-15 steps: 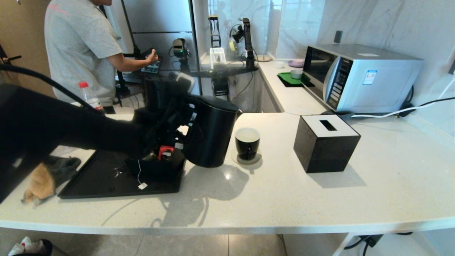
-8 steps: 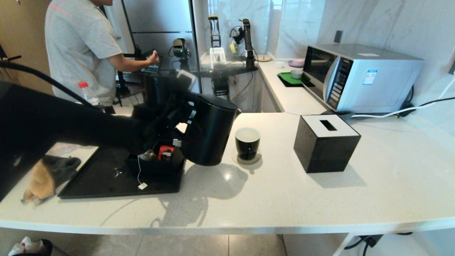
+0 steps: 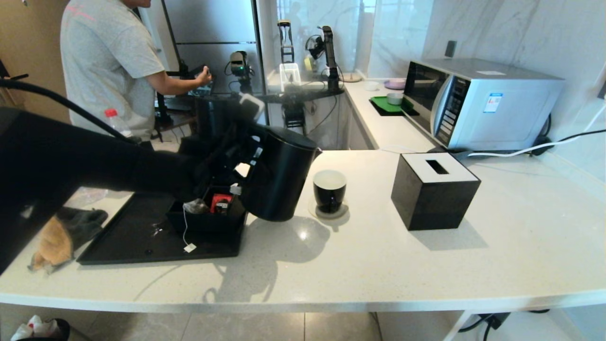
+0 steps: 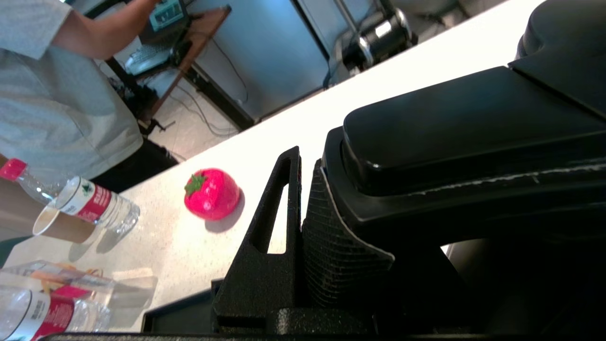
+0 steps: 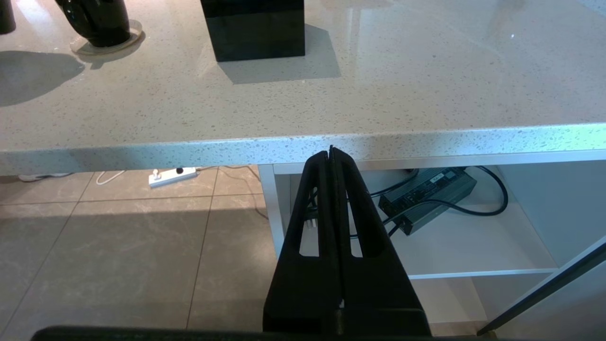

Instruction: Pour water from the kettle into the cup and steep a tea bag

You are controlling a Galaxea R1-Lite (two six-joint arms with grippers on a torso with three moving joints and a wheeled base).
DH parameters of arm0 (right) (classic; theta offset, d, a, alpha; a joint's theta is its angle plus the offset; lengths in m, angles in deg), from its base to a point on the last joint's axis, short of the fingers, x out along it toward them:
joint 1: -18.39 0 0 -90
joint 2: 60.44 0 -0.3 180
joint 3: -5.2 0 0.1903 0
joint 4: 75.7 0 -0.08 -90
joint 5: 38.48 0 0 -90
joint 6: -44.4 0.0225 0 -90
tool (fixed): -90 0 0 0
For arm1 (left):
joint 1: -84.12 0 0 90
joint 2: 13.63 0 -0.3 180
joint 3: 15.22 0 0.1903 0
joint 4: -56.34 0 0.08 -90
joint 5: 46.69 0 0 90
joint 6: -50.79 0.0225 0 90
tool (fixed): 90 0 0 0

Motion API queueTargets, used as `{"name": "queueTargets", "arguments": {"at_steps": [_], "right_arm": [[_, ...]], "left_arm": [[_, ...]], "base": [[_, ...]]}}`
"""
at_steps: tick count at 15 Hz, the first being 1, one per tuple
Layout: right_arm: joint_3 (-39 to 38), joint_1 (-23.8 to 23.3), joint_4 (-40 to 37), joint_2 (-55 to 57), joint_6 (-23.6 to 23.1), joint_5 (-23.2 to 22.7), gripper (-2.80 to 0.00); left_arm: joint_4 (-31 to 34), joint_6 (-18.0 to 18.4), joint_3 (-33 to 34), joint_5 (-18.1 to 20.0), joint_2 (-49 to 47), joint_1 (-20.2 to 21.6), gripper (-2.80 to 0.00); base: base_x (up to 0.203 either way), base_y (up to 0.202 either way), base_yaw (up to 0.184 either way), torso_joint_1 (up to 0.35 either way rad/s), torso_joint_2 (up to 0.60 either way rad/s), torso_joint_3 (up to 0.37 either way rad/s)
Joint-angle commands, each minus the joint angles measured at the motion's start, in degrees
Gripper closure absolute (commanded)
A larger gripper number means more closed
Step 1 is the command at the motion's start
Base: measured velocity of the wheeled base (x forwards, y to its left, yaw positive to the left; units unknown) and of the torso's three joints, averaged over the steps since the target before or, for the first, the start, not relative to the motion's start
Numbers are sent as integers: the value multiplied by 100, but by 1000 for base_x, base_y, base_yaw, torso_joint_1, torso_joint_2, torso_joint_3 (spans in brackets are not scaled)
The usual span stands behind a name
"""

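On the pale stone counter, the left gripper is clamped on the loop handle of the kettle, which it holds lifted and tilted with the spout toward the cup; the left wrist view shows a ribbed finger pad pressed against the handle. The cup stands upright on a small round coaster, just beside the kettle's lower edge and apart from it. To the left of the kettle, the tea bag lies in a small black box on a black tray, its string hanging over the box wall and its tag resting on the tray. A black tissue box stands to the right of the cup, and a microwave sits farther back. Below the counter edge, the right gripper is parked with its fingers pressed together, holding nothing.
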Motion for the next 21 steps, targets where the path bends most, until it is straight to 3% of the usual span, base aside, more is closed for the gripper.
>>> {"name": "queueTargets", "arguments": {"at_steps": [1,10,21], "right_arm": [[-1,2,-5,7,-3,1,0],[-1,2,-5,7,2,1,0],[-1,2,-5,7,5,1,0]], "left_arm": [[78,47,-90,-14,-15,0,0],[206,464,-699,-23,-403,9,0],[206,853,-920,-23,-646,-7,0]], "base": [[0,0,0,0,0,0],[0,0,0,0,0,0],[0,0,0,0,0,0]]}}
